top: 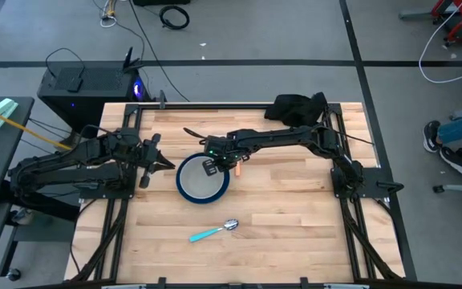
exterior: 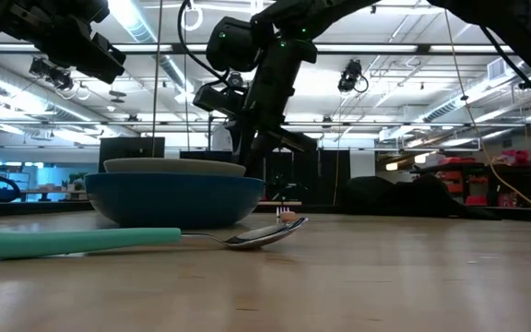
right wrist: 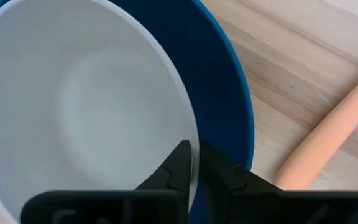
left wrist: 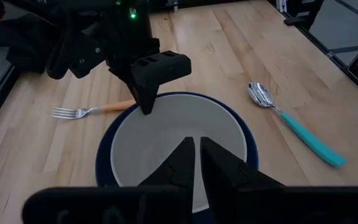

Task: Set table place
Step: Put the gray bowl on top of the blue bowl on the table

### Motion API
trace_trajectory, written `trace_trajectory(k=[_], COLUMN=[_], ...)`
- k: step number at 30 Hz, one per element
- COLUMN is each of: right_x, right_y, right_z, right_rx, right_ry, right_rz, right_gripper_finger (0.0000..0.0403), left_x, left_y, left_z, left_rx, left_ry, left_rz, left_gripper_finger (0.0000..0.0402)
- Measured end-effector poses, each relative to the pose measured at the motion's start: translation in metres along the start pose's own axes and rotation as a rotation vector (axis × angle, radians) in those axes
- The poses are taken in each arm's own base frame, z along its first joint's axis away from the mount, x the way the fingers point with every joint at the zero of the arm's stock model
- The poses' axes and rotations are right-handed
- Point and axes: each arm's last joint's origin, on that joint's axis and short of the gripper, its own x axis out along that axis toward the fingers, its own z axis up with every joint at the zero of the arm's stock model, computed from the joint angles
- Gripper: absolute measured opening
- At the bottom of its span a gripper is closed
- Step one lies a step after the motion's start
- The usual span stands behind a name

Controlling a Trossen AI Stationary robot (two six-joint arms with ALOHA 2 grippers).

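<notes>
A pale grey bowl sits in the round blue plate at the middle of the plank table. My right gripper is over the bowl's far right rim, fingers close together on it. The orange-handled fork lies flat on the table just right of the plate. The teal-handled spoon lies flat nearer the front edge. My left gripper is shut and empty, raised left of the plate. My right gripper pinches the bowl's thin rim on the side toward the fork, one finger inside the bowl and one outside. The fingers come from above, pointing down. The bowl sits upright, its base in the blue plate.
A black cloth lies at the table's far right corner. The fork's handle lies close beside my right gripper. Bare planks lie right of the plate and along the front edge around the spoon.
</notes>
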Motion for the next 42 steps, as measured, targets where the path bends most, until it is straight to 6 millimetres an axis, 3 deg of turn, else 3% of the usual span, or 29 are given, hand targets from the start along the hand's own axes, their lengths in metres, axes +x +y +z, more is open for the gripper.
trace_trajectory(k=[42], right_x=[-0.0002], right_y=[-0.0030], right_z=[0.0043], right_rx=[0.009], right_ry=[-0.028], right_rz=[-0.020], right_gripper_finger=[0.0037], left_x=[0.0000], left_y=[0.0000], left_z=[0.0000], left_rx=[0.000], left_ry=[0.000], left_rz=[0.000], left_gripper_finger=[0.0036])
